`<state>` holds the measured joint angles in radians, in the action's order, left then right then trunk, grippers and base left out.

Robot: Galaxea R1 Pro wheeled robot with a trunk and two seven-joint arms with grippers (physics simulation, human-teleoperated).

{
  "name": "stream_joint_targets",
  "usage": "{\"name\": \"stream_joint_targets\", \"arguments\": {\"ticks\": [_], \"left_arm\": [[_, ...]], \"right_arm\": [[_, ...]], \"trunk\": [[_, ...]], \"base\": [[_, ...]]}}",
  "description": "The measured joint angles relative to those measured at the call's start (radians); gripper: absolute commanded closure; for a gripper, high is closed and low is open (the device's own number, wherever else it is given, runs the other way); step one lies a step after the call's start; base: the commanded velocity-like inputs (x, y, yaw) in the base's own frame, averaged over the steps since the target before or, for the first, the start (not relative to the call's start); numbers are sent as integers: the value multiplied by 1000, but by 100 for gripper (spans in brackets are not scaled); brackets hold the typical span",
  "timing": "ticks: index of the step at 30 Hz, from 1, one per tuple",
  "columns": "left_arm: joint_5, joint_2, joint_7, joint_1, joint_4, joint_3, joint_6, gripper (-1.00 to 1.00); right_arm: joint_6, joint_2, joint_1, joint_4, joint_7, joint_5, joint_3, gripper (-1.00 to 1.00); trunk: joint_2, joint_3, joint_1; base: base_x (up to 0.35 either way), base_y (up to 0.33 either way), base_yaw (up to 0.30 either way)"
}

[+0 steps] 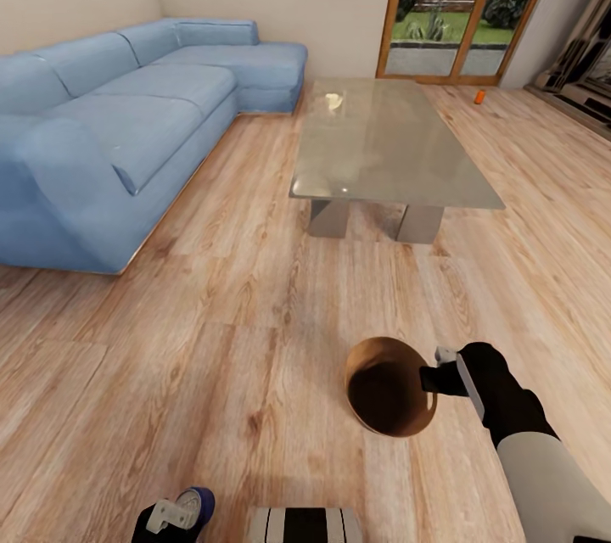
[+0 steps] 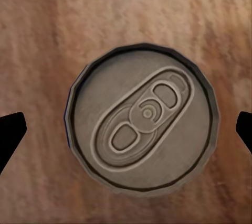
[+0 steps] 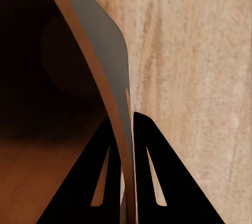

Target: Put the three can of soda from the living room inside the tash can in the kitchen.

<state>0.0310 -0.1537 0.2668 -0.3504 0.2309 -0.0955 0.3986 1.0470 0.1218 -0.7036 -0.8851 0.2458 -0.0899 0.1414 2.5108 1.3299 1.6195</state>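
Pinching bin [image 1: 389,399] wall between right gripper [image 3: 127,129] fingers over wood floor [image 1: 212,356]; left gripper [image 2: 126,129] spread wide around blue can [image 2: 143,121]; orange can [image 1: 479,97] far off beyond glass table [image 1: 382,144], sofa [image 1: 127,119] alongside

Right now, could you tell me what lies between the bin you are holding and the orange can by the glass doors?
In the head view, bare wood floor and the glass coffee table's right end separate the bin from the orange can.

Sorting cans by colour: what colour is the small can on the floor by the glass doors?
Bright orange can; the head view shows it best.
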Motion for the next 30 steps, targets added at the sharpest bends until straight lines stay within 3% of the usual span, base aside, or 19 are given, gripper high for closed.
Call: {"name": "stream_joint_targets", "arguments": {"ticks": [12, 13, 25, 28, 30], "left_arm": [[0, 0, -1, 0, 0, 1, 0, -100], [0, 0, -2, 0, 0, 0, 1, 100], [-2, 0, -3, 0, 1, 0, 0, 100], [-1, 0, -4, 0, 0, 0, -1, 100], [-1, 0, -4, 0, 0, 0, -2, 100]], "right_arm": [[0, 1, 0, -1, 3, -1, 0, 100], [0, 1, 0, -1, 3, -1, 0, 100], [0, 1, 0, -2, 3, -2, -1, 100], [0, -19, 1, 5, -47, 9, -2, 100], [0, -41, 0, 1, -50, -33, -1, 100]], "trunk": [[0, 1, 0], [0, 1, 0], [0, 1, 0], [-1, -11, -1], [-1, -18, -2]], "base": [[0, 0, 0], [0, 0, 0], [0, 0, 0], [0, 0, 0], [0, 0, 0]]}}
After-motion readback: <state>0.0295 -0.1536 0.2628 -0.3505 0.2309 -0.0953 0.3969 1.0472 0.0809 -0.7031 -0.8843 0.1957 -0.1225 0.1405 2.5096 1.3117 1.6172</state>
